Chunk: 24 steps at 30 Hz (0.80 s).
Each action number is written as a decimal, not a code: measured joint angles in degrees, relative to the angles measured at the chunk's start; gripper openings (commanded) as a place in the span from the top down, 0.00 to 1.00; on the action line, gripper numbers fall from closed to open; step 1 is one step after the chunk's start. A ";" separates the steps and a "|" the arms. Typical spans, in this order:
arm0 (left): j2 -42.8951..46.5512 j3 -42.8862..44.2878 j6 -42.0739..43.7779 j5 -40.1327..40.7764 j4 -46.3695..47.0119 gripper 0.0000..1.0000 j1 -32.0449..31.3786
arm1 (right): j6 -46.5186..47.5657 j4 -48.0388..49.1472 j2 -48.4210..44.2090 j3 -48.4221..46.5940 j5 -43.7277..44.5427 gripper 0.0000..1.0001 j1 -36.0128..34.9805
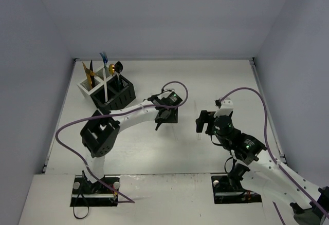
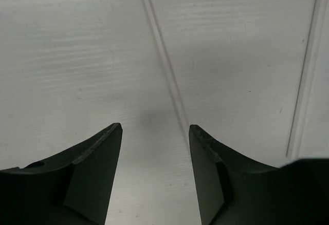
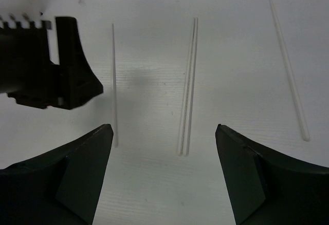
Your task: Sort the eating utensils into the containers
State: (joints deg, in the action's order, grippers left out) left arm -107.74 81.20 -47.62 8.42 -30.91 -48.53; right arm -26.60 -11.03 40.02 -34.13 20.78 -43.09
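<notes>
At the near edge of the counter (image 1: 205, 81), the left arm (image 1: 128, 114) rises from its base, folds at a black elbow block and stretches out toward the middle, its wrist tipped down. The right arm (image 1: 267, 173) leans in from its own corner with its wrist also pitched down. The two heads face each other, near but apart.

The counter is white with a faint grain. Pale grey-lavender walls (image 1: 154, 14) close it in on three sides. A purple cable (image 1: 59, 137) loops along each arm.

The containers (image 1: 110, 92) stand at the far left of the counter, well apart from the right arm. A gold utensil (image 1: 88, 74), a blue utensil (image 1: 104, 59) and a black spoon (image 1: 119, 67) stand upright in them.

The left end effector (image 1: 158, 126) has its fingers spread and nothing between them. In its wrist view a thin pale line, seemingly one of the clear sticks (image 3: 188, 86), runs across the counter just ahead of the gap.

The right end effector (image 1: 204, 122) is spread wide and empty. Below it the clear sticks lie flat on the counter: a touching pair between the fingers, a single one beside a fingertip, and another further out.
</notes>
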 measured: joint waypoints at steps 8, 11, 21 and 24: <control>-8.92 6.82 -4.90 -0.84 -2.73 0.62 -1.34 | -0.53 -0.10 -3.07 0.87 0.00 0.22 0.00; -10.39 8.21 -5.77 -0.17 -3.58 0.66 -1.26 | -0.60 -0.15 -3.18 0.89 0.00 0.22 0.00; -13.73 12.00 -7.05 1.74 -6.36 0.96 -1.25 | -0.60 -0.42 -4.17 0.91 0.00 0.21 0.00; -13.77 12.07 -6.80 2.20 -6.92 1.00 -1.23 | -0.60 -0.42 -4.19 0.91 0.00 0.21 0.00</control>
State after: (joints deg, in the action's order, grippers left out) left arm -121.51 93.27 -54.41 10.63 -37.83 -49.76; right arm -27.20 -11.44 35.83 -33.21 20.78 -43.09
